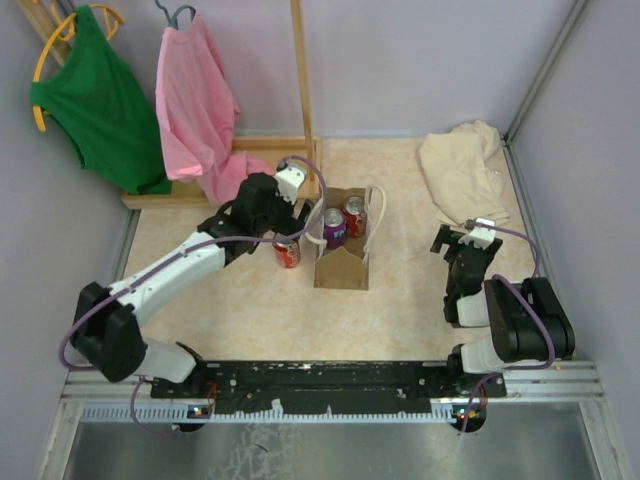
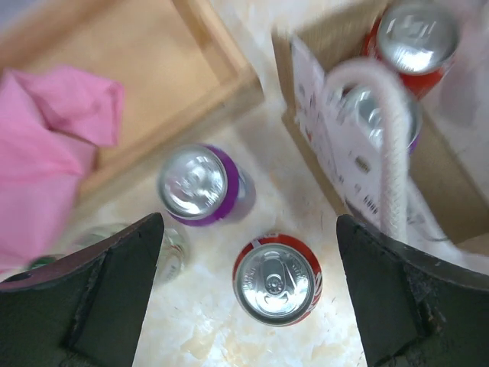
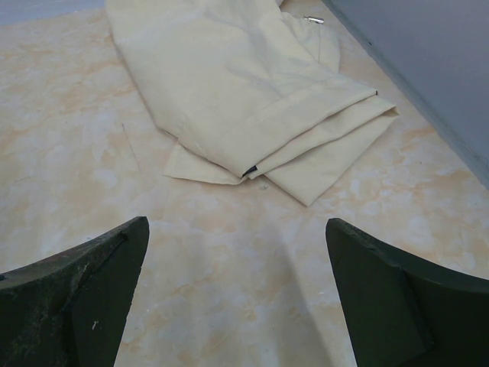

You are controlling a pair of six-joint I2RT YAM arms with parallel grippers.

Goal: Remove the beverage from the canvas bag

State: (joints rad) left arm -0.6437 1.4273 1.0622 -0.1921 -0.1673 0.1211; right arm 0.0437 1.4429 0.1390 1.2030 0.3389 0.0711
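L gripper (image 2: 248,248) is wide open w/ nothing held, over a red can (image 2: 276,281) standing upright on the table (image 1: 250,320) just left of the canvas bag (image 1: 342,268). A purple can (image 2: 200,183) stands near it. Bag sits upright mid-table w/ a 2nd red can (image 1: 355,212) & 2nd purple can (image 1: 334,226) inside. R gripper (image 3: 237,260) is open & empty, facing the beige cloth (image 3: 244,84).

We see a marbled beige table (image 1: 260,310) with a tan bag (image 1: 341,268) standing upright near its middle. A red can (image 2: 276,279) and a purple can (image 2: 200,186) stand on the tabletop just left of the bag. A pale cloth (image 1: 462,175) lies heaped at the far right corner, and a wooden frame (image 1: 150,199) rests along the far left edge.
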